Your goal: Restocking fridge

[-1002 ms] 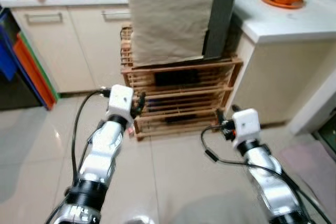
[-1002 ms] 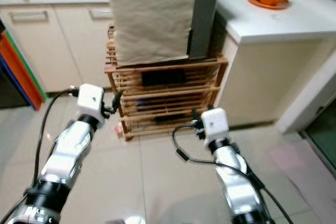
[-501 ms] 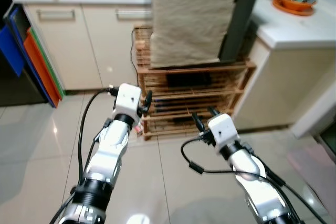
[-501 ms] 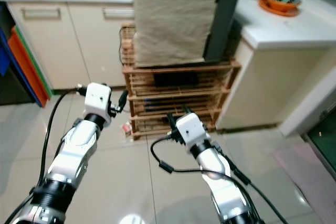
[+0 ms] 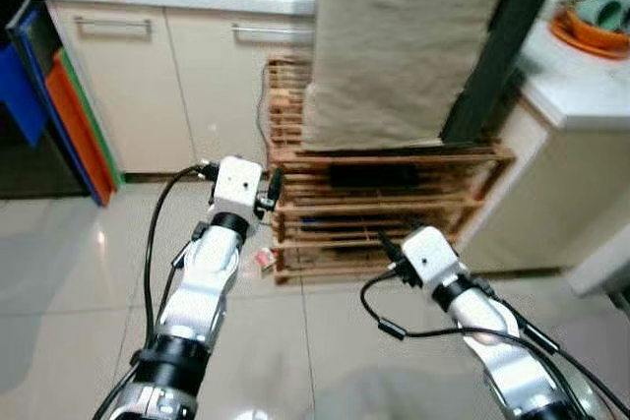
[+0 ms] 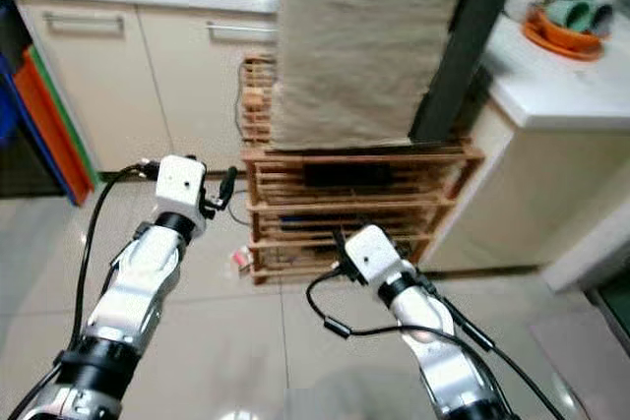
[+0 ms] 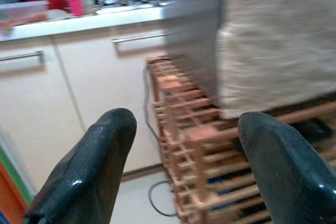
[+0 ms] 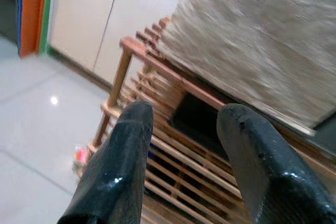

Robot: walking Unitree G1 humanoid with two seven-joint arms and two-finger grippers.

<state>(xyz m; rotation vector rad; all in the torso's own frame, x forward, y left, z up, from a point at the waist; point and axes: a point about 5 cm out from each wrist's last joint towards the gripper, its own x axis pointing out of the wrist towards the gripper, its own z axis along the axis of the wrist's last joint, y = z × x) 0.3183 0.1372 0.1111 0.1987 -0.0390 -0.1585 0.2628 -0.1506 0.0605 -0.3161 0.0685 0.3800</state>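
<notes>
A tall box draped in beige cloth (image 5: 404, 36), with a dark side panel (image 5: 492, 56), stands on a wooden slatted rack (image 5: 384, 209). My left gripper (image 5: 273, 187) is in front of the rack's left end. It is open, with nothing between its fingers (image 7: 89, 171). My right gripper (image 5: 390, 243) hovers low before the rack's lower shelves. It is also open and empty, and its fingers (image 8: 118, 166) point at the slats.
Cream cabinets (image 5: 128, 76) under a worktop run behind on the left. A white counter (image 5: 576, 71) with an orange tray of green cups (image 5: 596, 22) is on the right. Blue, orange and green boards (image 5: 59, 115) lean far left. A small wrapper (image 5: 264, 259) lies on the glossy tiles.
The whole picture has shifted, so the camera moved and the rack now sits further right in view. My right arm has drawn inward toward the rack's front. The left arm has moved too.
</notes>
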